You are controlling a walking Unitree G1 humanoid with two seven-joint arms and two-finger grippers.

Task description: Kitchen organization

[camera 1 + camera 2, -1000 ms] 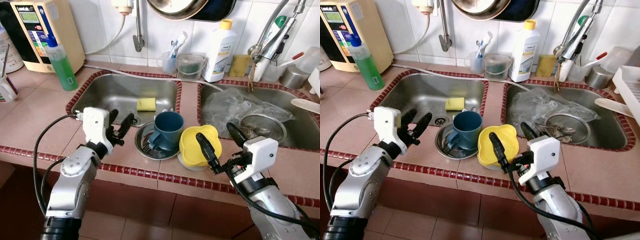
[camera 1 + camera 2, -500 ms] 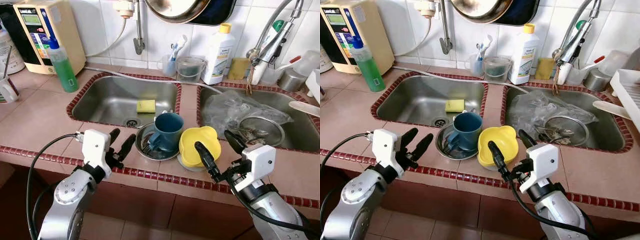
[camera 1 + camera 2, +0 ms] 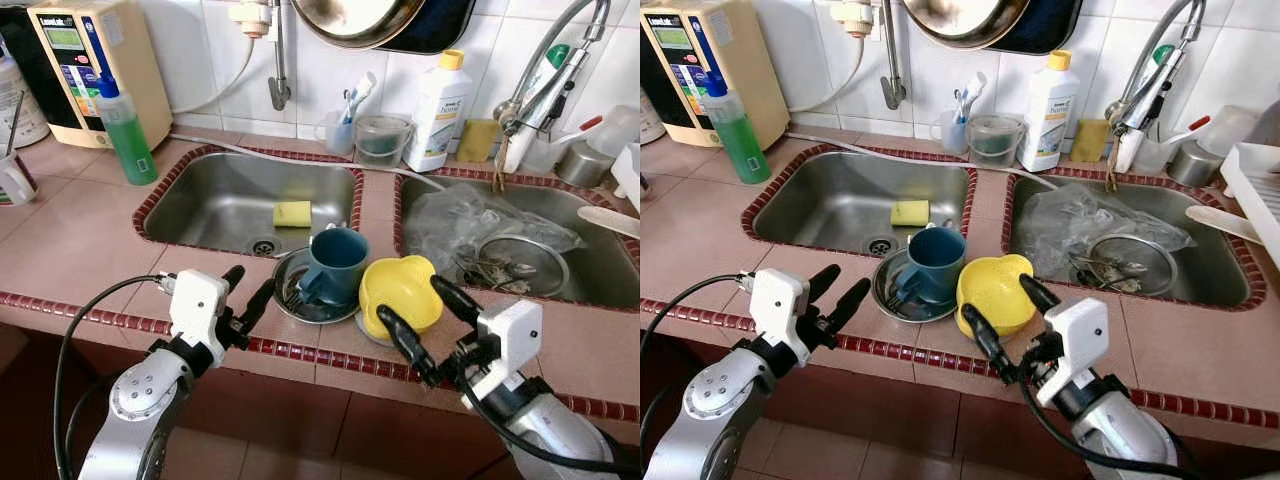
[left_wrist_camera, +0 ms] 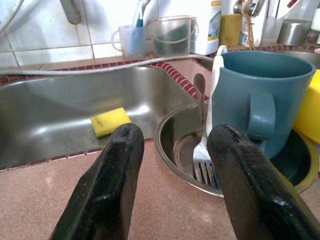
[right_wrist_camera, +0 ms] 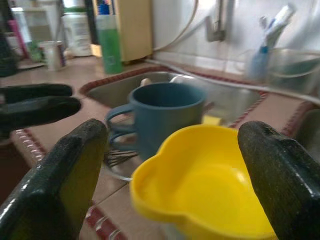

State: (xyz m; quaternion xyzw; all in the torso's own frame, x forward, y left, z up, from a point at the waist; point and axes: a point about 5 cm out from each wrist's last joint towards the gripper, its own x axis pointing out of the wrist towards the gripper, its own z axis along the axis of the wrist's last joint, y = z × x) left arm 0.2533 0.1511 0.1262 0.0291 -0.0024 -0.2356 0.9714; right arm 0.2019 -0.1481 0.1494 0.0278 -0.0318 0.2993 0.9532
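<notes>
From the head views, the lobed yellow plastic bowl [image 3: 401, 293] sits on the tiled counter near its front edge, touching the round steel dish [image 3: 318, 286] at its 3 o'clock. That dish holds the dark-teal plastic mug [image 3: 335, 263]. The right gripper [image 3: 428, 322] hovers at the bowl's 6 o'clock, fingers spread wide; the left gripper [image 3: 248, 297], fingers apart, waits at the dish's 9 o'clock. A careless nudge could, I judge, knock the light bowl against the mug or off the counter.

The left wrist view shows a metal fork [image 4: 201, 150] leaning in the glossy dish beside the mug; a yellow sponge [image 4: 110, 120] lies in the steel sink [image 4: 60, 110].

The right wrist view shows the bowl's smooth, slippery-looking rim between the parted fingers [image 5: 60, 175].
</notes>
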